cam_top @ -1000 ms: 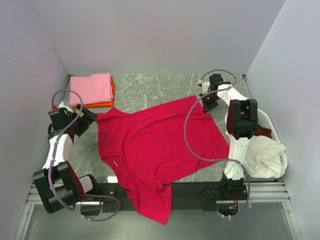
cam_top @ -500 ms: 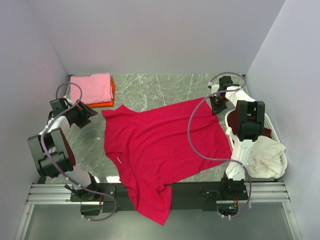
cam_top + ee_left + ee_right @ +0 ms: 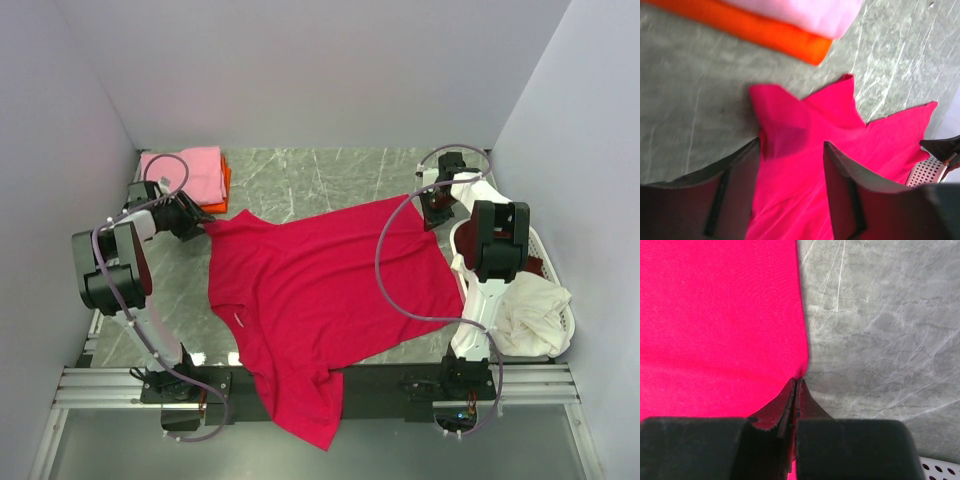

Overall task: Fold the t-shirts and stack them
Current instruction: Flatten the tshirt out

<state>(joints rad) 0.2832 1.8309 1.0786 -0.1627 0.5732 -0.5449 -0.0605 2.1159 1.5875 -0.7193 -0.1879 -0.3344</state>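
A crimson red t-shirt (image 3: 320, 290) lies spread on the marble table, its lower part hanging over the near edge, with a small white neck label (image 3: 235, 320). My left gripper (image 3: 193, 220) is open, low over the shirt's left sleeve; in the left wrist view the gripper (image 3: 791, 144) straddles the red fabric (image 3: 840, 130). My right gripper (image 3: 431, 211) is shut on the shirt's far right corner; the right wrist view shows the gripper (image 3: 796, 381) pinching the red edge (image 3: 715, 315).
A folded pink shirt (image 3: 185, 172) lies on a folded orange one (image 3: 222, 192) at the back left, just behind the left gripper. A white basket (image 3: 548, 262) at the right holds a cream shirt (image 3: 525, 310) and a maroon one (image 3: 530, 266).
The left arm has swung in and its gripper moved right, over the red sleeve. Earlier the right gripper pulled the shirt corner rightward; it has held still for the last half second.
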